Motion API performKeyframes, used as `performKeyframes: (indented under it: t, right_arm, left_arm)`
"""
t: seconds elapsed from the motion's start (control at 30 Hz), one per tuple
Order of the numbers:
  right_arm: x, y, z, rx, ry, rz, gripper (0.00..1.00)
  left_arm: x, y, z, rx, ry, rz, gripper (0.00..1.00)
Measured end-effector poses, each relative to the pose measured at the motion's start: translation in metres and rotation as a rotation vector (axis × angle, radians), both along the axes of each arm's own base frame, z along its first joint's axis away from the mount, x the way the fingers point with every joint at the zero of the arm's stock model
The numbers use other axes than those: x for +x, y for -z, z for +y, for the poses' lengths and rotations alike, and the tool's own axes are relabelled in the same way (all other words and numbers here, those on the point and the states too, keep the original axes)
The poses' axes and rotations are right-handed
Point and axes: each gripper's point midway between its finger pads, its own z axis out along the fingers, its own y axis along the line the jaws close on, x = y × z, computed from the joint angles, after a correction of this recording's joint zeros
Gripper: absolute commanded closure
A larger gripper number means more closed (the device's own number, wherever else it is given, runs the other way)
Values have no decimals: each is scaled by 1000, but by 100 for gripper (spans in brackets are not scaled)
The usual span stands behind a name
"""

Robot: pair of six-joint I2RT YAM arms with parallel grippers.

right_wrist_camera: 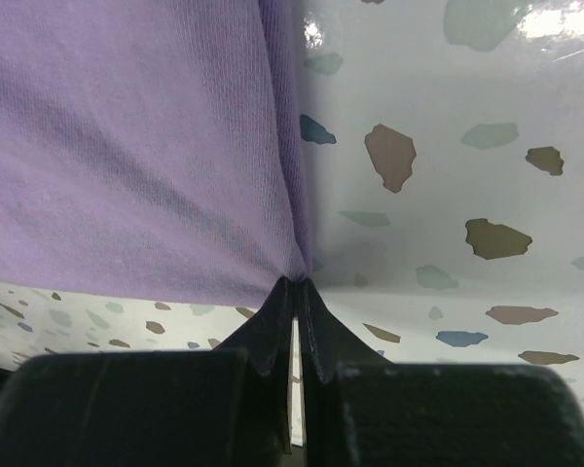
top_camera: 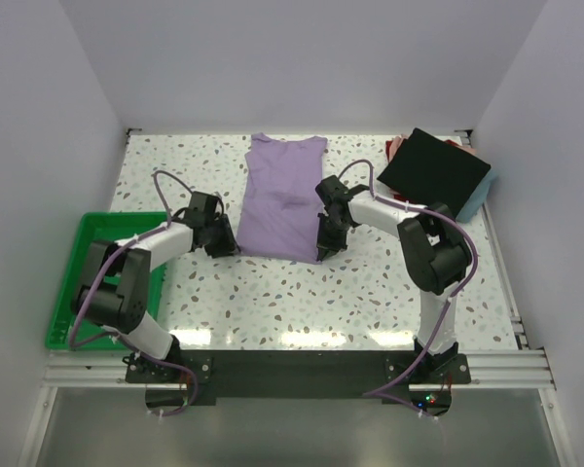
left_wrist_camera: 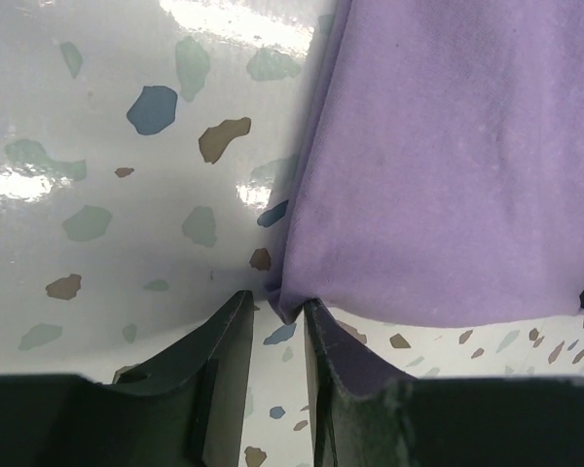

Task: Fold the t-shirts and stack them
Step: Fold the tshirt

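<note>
Lavender t-shirt [top_camera: 284, 199], right pincer [right_wrist_camera: 294, 284] low, pinching corner

A: Upper right filled by soft lavender-purple cloth t-shirt [left_wrist_camera: 448, 165]; its lower corner sits between the left gripper [left_wrist_camera: 277, 326] tips.
B: Agreed. Its black fingers [left_wrist_camera: 229, 360] stand slightly apart, glossy speckled white table [left_wrist_camera: 97, 146] showing in the gap.

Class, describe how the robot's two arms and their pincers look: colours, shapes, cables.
The left arm and right arm have white links and black joints. A pale purple cable loops along each. The left pincer and right pincer each have two black, tapered fingers.
</note>
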Motion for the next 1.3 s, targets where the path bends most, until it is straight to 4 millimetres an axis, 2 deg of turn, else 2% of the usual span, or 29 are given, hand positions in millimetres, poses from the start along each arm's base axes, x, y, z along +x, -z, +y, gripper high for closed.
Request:
performKeyframes:
  t: [0.13,0.23,0.3,0.33,0.37,0.6,0.87,1.3]
  right_arm:
    - [0,0,0,0,0,0,100]
    - [0,0,0,0,0,1,100]
    - [0,0,0,0,0,0,100]
    - [0,0,0,0,0,0,100]
    - [0,0,0,0,0,1,100]
    - [0,0,0,-2,-1,2,100]
    - [-2,0,-3,-19,0,5,100]
    - [-10,-3,-12,-71,-4,4,100]
  left_arm:
    - [2,0,-4,-18,9,-5,69]
    - [3,1,-6,-27,15,-8,74]
    - [4,2,-7,-32,16,-10,86]
    - [5,3,-8,-36,19,-8,95]
    - [5,4,-8,-38,22,-7,99]
    - [4,3,-7,-38,26,-8,100]
    - [-15,3,2,-9,22,17,100]
    - [-36,-3,4,-16,33,22,100]
